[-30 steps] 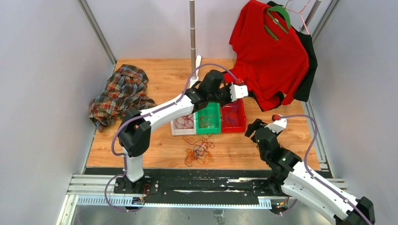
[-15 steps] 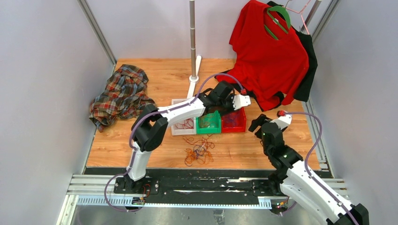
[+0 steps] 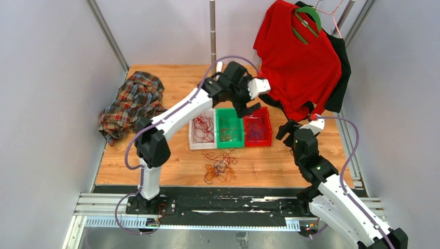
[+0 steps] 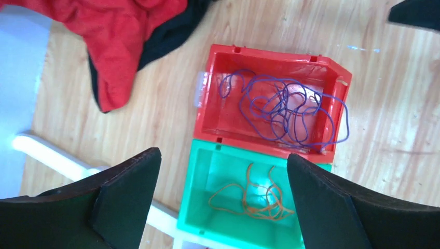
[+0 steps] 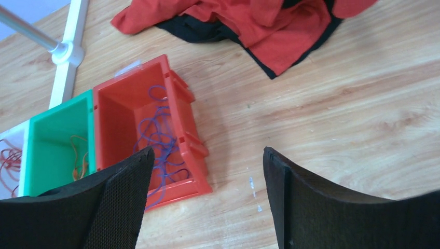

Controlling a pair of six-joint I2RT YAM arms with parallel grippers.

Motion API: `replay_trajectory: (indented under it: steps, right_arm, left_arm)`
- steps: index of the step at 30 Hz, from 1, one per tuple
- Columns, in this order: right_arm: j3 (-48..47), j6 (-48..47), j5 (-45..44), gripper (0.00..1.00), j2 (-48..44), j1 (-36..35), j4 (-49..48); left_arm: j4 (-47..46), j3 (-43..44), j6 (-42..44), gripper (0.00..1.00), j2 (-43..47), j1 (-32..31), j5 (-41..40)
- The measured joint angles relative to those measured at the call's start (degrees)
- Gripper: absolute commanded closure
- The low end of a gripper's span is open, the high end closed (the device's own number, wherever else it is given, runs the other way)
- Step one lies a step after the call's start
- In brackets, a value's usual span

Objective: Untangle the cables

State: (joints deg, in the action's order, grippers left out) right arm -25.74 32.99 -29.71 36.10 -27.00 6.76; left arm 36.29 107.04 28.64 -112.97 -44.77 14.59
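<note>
The left gripper point(image 4: 223, 158) has lifted off the bins toward 12 o'clock, its jaws spread and holding nothing. Purple cables point(image 4: 283, 111) lie in the red bin point(image 4: 206, 119) and orange cables point(image 4: 254, 199) in the green bin point(image 4: 202, 197). A tangle point(image 3: 220, 167) sits at 6 o'clock of them. The right gripper point(image 5: 207, 153), likewise spread and empty, has crept toward 12.

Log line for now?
left end effector open, empty | right end effector open, empty | purple cable in red bin | orange cable in green bin | tangled cables on table

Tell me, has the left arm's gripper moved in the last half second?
Yes. The left gripper has risen and drawn back from the bins; the green plastic bin, partly hidden by that arm before, now shows almost whole.
</note>
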Motion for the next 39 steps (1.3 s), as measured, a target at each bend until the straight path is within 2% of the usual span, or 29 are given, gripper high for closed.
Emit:
replay_trajectory:
  steps: [3, 7, 12, 18, 22, 26, 29, 35, 39]
  right_arm:
    - [-1.75, -0.90, 2.82, 0.23, 2.34, 0.00, -0.50]
    - [-3.21, -2.05, 9.70, 0.23, 7.21, 0.00, -2.01]
    - [-4.76, -3.48, 17.14, 0.26, 13.94, -3.19, -4.33]
    - [-5.01, -5.51, 22.18, 0.30, 22.88, -16.17, -10.58]
    - [-7.13, -6.95, 25.16, 0.30, 32.15, -23.21, -14.53]
    - [-12.31, -9.03, 26.36, 0.33, 41.44, -28.22, -16.09]
    - [-14.69, -9.55, 26.71, 0.41, 45.44, -29.14, -17.53]
    - [-16.98, -9.81, 26.05, 0.49, 49.75, -29.42, -17.68]
    - [-17.42, -9.90, 24.68, 0.49, 49.83, -30.69, -16.81]
  left_arm:
    - [6.45, 5.64, 0.55, 0.03, 2.10, 2.73, 4.17]
    - [13.09, 2.62, 2.25, 0.03, 8.09, 6.01, 7.98]
    - [17.68, -10.75, 4.07, 0.06, 17.99, 9.42, 11.28]
    - [20.33, -26.10, 6.78, 0.11, 27.02, 14.12, 13.57]
    - [21.11, -32.04, 8.26, 0.13, 30.95, 18.32, 14.93]
    - [21.29, -33.97, 9.42, 0.14, 33.55, 22.51, 15.91]
    - [21.16, -34.84, 10.10, 0.14, 35.54, 23.50, 15.91]
    - [21.16, -35.80, 10.21, 0.15, 37.88, 23.50, 16.39]
    - [21.18, -35.52, 10.10, 0.16, 38.10, 23.50, 16.63]
